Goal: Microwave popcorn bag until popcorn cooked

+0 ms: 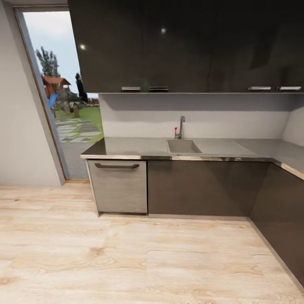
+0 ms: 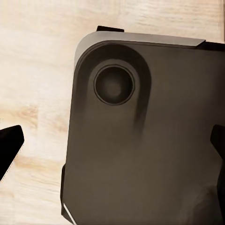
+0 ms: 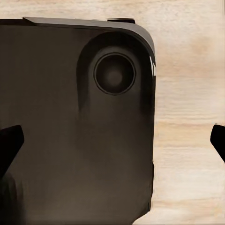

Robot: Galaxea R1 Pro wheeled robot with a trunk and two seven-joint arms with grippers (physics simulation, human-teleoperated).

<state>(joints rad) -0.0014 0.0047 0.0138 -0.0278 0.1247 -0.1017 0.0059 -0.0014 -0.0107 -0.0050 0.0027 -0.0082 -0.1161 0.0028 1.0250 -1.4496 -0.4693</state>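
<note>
The kitchen's steel-grey countertop runs along the far wall and turns toward me at the right. The popcorn bag and the microwave are out of view. In the left wrist view my left gripper hangs open over my own dark base, with black fingertips at the picture's edges. In the right wrist view my right gripper is open the same way, over the base and the pale plank floor. Nothing is between either pair of fingers.
A sink with a faucet is set into the worktop. Below are dark cabinet fronts and a grey dishwasher front. Dark upper cabinets hang above. An open doorway to a garden is at left. Wood floor lies ahead.
</note>
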